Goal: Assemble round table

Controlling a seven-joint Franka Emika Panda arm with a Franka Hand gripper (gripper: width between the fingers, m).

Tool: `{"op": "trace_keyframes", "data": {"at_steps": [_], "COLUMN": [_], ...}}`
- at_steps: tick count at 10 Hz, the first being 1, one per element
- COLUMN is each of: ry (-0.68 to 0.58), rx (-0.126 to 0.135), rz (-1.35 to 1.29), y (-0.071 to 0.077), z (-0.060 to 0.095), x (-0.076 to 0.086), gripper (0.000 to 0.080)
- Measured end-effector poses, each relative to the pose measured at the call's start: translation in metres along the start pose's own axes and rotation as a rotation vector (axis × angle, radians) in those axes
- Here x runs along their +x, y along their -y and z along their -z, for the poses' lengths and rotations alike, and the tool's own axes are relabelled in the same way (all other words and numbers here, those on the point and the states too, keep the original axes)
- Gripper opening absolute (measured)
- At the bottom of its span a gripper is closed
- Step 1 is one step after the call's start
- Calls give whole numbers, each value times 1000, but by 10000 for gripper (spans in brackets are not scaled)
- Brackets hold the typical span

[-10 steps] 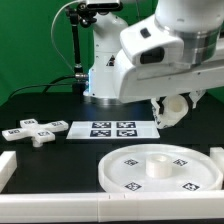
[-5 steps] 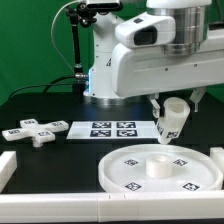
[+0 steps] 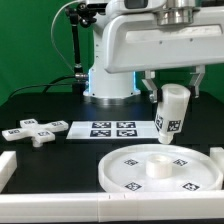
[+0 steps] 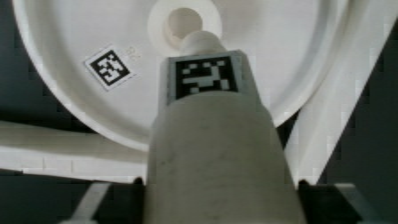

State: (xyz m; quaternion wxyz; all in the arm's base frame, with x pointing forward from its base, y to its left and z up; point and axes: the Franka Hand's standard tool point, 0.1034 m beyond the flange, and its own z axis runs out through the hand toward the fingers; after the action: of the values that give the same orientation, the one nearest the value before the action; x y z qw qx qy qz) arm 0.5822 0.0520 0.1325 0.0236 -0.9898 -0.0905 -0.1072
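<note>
My gripper point(image 3: 172, 84) is shut on the white cylinder leg point(image 3: 171, 112), which hangs nearly upright with its black-white tag facing the camera, above the round disc point(image 3: 130, 172), close to its centre. In the wrist view the leg point(image 4: 214, 130) fills the middle, its tag toward the tip, and the disc point(image 4: 107, 40) with its centre socket point(image 4: 178, 22) lies beneath it. Dark fingers point(image 4: 103, 200) press the leg on both sides. The cross-shaped base piece point(image 3: 32, 131) lies on the table at the exterior view's left.
The marker board point(image 3: 112, 128) lies flat behind the disc. A white rail point(image 3: 60, 205) runs along the table's front edge, with a white block point(image 3: 7, 168) at the exterior view's left. The robot's base point(image 3: 105, 80) stands at the back.
The arm has swung upright and lifted. The leg has turned from tilted to nearly upright and now hangs a little higher over the disc, close to its centre.
</note>
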Motion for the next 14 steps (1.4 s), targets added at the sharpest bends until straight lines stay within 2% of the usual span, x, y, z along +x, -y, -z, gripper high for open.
{"op": "trace_keyframes", "data": {"at_steps": [1,2,4,7,14], "ry": [-91,-116,-101,-103,-88], "rx": [-18,-24,-24,-28,-22], "rz": [6,11,2,-12,-5], "y": [-2,1,-4,-12,-6], "z": [-1,-8,-5,-10,-22], "x": [4,-6,-8,-21,-23], "gripper": [409,409,409,409,409]}}
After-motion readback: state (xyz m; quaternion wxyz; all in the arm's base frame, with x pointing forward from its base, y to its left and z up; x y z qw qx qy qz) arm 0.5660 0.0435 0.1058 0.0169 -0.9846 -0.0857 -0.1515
